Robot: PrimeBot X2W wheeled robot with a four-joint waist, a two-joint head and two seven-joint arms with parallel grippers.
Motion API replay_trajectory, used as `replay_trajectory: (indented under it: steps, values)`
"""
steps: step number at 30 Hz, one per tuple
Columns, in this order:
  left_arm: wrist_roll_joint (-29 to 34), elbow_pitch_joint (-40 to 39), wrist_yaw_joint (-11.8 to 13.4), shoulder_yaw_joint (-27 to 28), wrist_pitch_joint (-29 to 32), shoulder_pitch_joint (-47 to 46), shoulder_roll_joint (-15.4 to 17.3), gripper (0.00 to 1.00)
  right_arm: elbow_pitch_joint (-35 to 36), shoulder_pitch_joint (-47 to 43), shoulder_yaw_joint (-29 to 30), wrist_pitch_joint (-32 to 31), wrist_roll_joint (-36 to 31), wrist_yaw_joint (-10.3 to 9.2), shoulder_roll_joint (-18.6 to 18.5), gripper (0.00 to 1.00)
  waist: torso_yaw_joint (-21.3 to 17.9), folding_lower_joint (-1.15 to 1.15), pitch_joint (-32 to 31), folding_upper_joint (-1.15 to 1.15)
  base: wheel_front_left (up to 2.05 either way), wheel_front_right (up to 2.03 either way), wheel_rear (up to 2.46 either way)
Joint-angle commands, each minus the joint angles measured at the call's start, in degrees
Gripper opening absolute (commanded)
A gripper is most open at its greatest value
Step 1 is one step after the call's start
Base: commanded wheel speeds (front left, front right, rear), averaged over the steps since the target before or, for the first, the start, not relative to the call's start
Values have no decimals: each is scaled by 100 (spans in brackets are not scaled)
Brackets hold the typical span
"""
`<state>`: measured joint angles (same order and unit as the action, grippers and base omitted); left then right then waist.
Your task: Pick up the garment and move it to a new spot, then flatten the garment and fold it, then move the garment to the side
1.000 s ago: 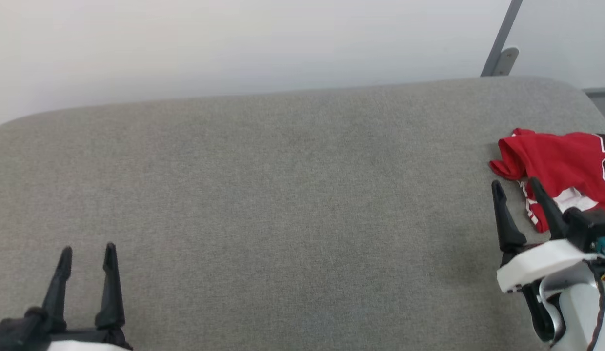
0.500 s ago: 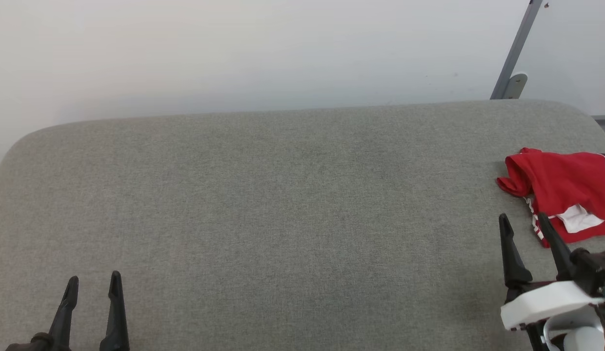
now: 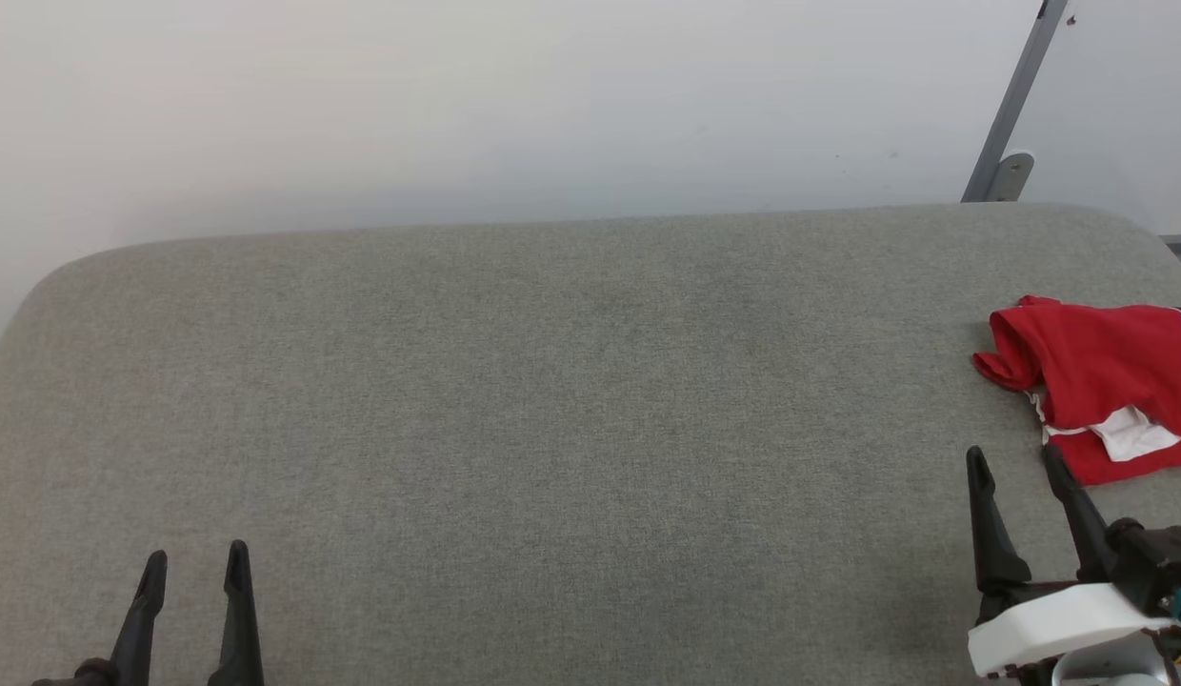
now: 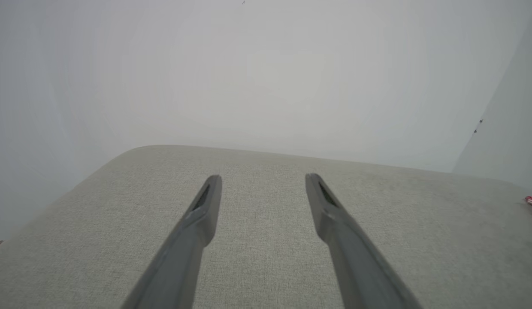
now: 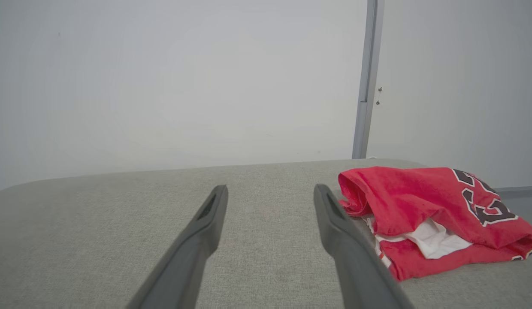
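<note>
A red jersey (image 3: 1095, 381) with black, white-edged lettering lies bunched at 3 o'clock on the grey padded bench (image 3: 552, 381), white fabric showing in its folds. The robot's right gripper (image 3: 1014, 453) hovers at 4 o'clock, fingers spread and empty, tips just beside the jersey's near edge. At 7 o'clock the left gripper (image 3: 196, 554) is likewise released, well apart from the jersey.

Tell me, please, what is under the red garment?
The garment rests on the grey padded surface; a white layer peeks out between its red folds. Anything else beneath it is covered.
</note>
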<state>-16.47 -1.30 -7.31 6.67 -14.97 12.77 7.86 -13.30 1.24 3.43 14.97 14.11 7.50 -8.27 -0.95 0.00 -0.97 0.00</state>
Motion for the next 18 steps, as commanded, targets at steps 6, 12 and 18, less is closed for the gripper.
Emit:
replay_trajectory:
  steps: [6,12,18]
  values:
    - [54,57,-15,-42,-28,24,24,100,72,-116,6,24,-49,-2,52,100,14,0,-2,0,0,0,0]
    - [11,42,-15,-76,-28,20,34,100,71,-142,14,24,-62,-2,75,100,18,0,-7,0,0,0,0]
    - [-23,100,0,-85,14,8,-45,0,-51,-116,8,-10,6,0,95,0,20,0,-17,0,0,0,0]
